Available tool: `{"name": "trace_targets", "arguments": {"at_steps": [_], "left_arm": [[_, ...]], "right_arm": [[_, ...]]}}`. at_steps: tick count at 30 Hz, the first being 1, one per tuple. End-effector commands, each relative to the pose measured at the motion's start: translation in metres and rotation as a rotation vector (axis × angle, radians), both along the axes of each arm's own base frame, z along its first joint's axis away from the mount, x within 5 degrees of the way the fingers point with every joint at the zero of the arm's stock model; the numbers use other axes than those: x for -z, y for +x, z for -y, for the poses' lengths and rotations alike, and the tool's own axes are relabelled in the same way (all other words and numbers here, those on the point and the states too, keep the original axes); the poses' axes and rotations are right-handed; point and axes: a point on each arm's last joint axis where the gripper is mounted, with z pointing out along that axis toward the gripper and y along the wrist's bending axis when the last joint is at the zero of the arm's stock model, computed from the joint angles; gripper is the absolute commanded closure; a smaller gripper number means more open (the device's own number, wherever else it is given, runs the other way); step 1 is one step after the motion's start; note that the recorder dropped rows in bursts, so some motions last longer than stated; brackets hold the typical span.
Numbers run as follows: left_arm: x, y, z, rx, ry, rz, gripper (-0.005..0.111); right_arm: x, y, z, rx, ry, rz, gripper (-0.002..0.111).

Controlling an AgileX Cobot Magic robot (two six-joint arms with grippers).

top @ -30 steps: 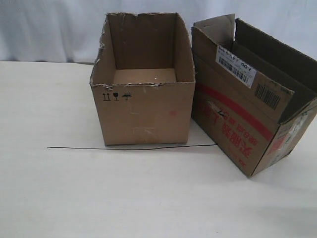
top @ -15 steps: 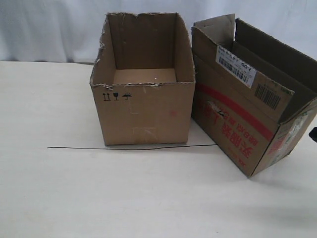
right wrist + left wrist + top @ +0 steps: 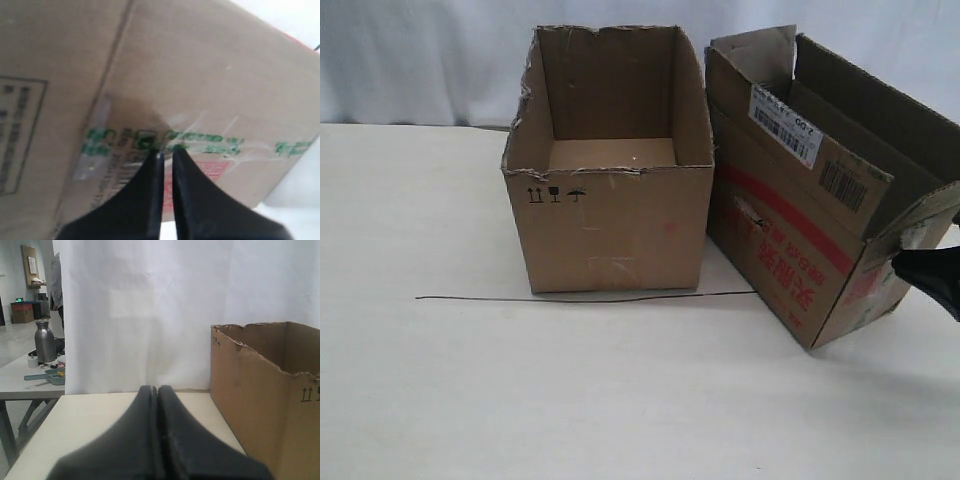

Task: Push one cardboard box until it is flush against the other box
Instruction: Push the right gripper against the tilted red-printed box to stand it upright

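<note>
Cardboard with a red stripe and top flaps, the narrower carton (image 3: pixel 790 225) stood angled on the table (image 3: pixel 470 380), right of the plain box (image 3: pixel 610 225). Their front ends were apart, and whether the rear corners met was unclear. The right gripper (image 3: pixel 166 151), fingers nearly together and empty, seemed to touch the green tape (image 3: pixel 200 136) on the carton's end. The left gripper (image 3: pixel 154 390) was closed, holding nothing.
</note>
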Motion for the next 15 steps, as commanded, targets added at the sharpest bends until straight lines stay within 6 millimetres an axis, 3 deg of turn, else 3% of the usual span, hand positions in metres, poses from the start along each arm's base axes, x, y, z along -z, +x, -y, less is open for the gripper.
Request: {"name": "trace_targets", "arguments": {"at_steps": [1, 10, 15], "left_arm": [[0.000, 0.000, 0.000, 0.001, -0.003, 0.010, 0.107], [0.000, 0.000, 0.000, 0.001, -0.003, 0.010, 0.107], [0.000, 0.000, 0.000, 0.001, -0.003, 0.010, 0.107]], "right_arm": [[0.008, 0.001, -0.019, -0.108, 0.010, -0.002, 0.103], [0.007, 0.024, -0.055, -0.245, -0.085, -0.003, 0.103], [-0.004, 0.041, -0.059, -0.248, -0.084, 0.034, 0.103]]}}
